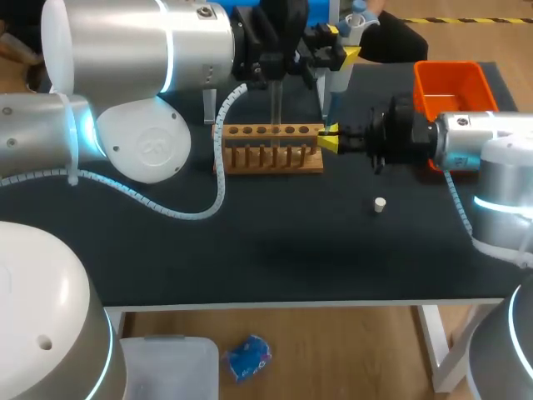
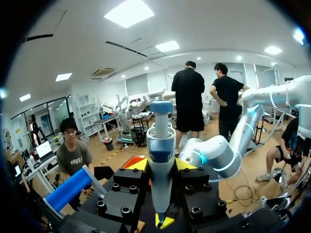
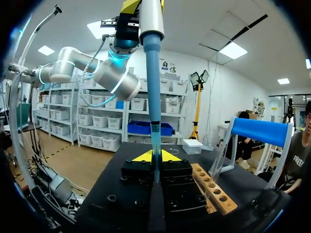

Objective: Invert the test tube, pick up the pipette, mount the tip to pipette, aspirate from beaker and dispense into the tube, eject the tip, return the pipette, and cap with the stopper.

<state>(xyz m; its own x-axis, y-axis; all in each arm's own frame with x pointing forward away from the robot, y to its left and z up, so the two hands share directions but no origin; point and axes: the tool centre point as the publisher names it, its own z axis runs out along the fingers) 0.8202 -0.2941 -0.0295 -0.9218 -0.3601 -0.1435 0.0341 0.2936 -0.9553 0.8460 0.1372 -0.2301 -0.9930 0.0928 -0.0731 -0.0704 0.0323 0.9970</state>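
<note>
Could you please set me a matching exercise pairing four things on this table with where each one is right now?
Things: 1 pipette; 2 pipette tip; 3 stopper; 4 wooden rack.
Places: A lying loose on the table; B held in the left gripper; C standing beside the right gripper; D held in the right gripper.
Pairs: 1-B; 2-D; 3-A; 4-C.

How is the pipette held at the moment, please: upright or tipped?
Upright: the left claw holds the pipette with its tip pointing straight down.
</note>
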